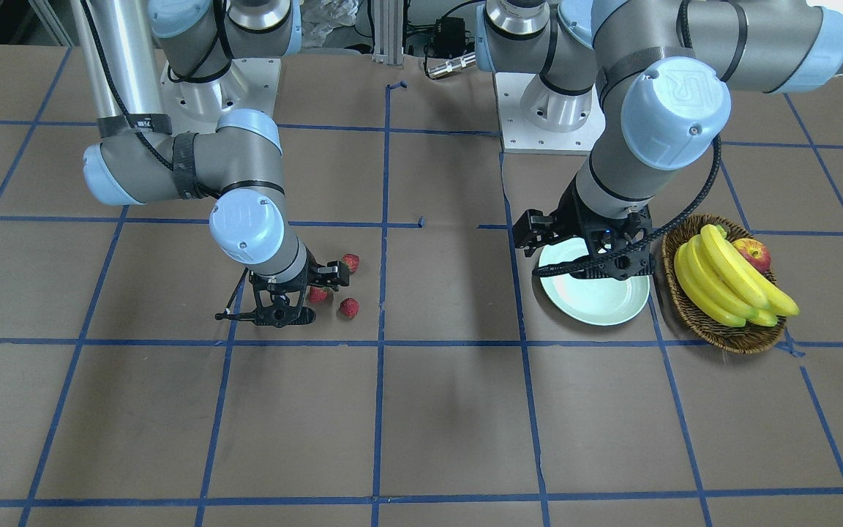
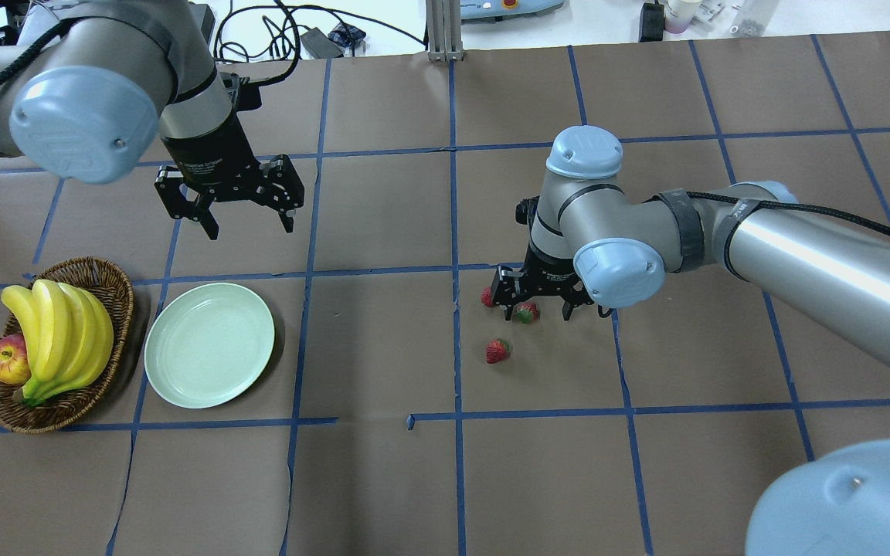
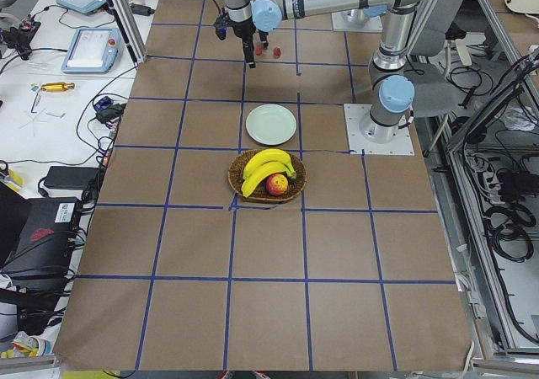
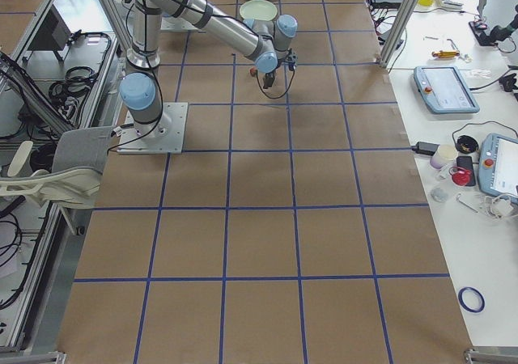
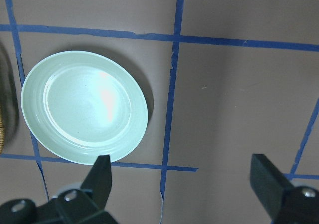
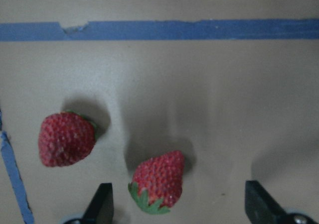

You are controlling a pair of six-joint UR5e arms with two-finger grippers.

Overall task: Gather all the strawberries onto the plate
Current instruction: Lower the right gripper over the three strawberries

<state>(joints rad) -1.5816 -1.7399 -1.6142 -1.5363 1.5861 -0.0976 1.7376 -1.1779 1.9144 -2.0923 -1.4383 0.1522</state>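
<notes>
Three red strawberries lie on the brown table: one [image 2: 487,296], one [image 2: 525,312] and one [image 2: 497,351]. My right gripper [image 2: 538,313] is open and low over the table, its fingers on either side of the middle strawberry [image 6: 157,181]. A second strawberry [image 6: 66,138] lies just outside the left finger [image 6: 102,204]. The pale green plate [image 2: 209,344] is empty. My left gripper [image 2: 249,225] is open and empty, and hovers above the table just beyond the plate's right edge. The plate also shows in the left wrist view [image 5: 84,107].
A brown wicker basket [image 2: 109,282] with bananas [image 2: 59,332] and an apple [image 2: 8,359] stands just left of the plate. Blue tape lines grid the table. Both arm bases stand at the robot's edge of the table [image 1: 538,110].
</notes>
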